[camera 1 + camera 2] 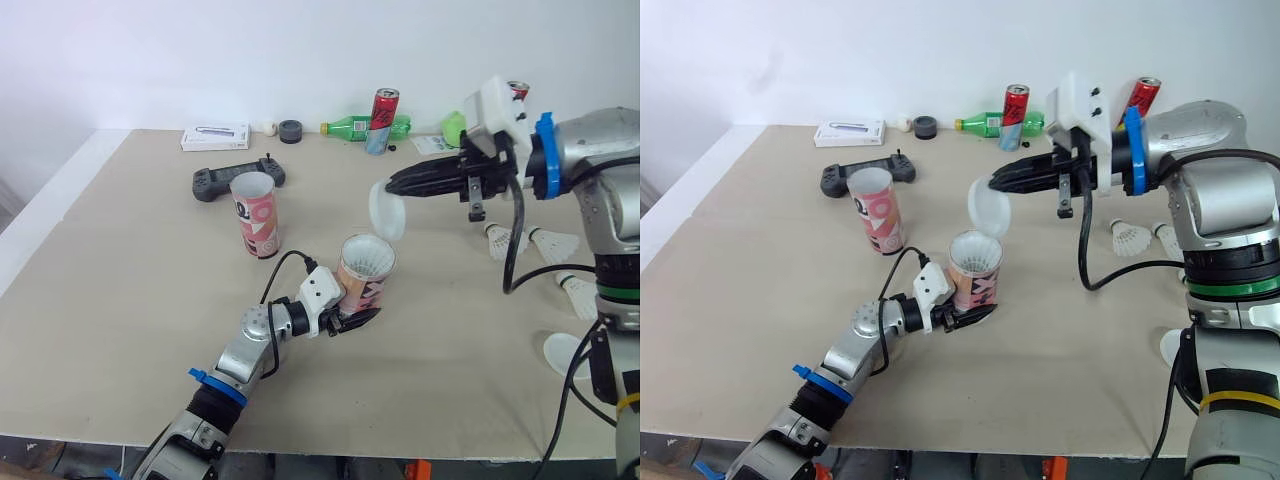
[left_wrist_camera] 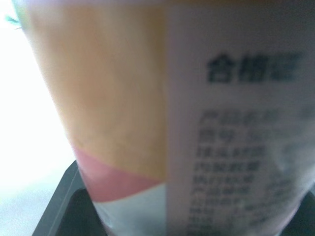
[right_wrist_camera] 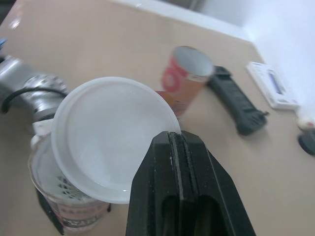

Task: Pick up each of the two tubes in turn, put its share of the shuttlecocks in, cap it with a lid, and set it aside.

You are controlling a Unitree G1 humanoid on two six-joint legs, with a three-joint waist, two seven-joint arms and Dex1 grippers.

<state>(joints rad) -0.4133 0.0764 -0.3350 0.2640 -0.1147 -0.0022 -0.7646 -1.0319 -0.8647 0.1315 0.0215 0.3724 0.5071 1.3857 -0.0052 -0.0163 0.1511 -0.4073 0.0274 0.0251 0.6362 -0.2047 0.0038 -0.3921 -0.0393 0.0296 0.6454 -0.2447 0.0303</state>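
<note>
The tube [image 1: 365, 278], with white feathers showing inside, stands upright on the desk [image 1: 120, 300], clamped low between the left jaws. The right jaws are pressed together on the rim of a clear lid [image 1: 388, 210], which is tilted just above the tube's open mouth. Beyond the left jaws a second tube [image 1: 255, 213] stands open near a game controller [image 1: 215, 181]. Behind the right jaws lie three loose shuttlecocks [image 1: 553, 243] and a second lid [image 1: 562, 350].

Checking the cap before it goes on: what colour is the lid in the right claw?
Translucent white lid, clearest in the right wrist view.
</note>
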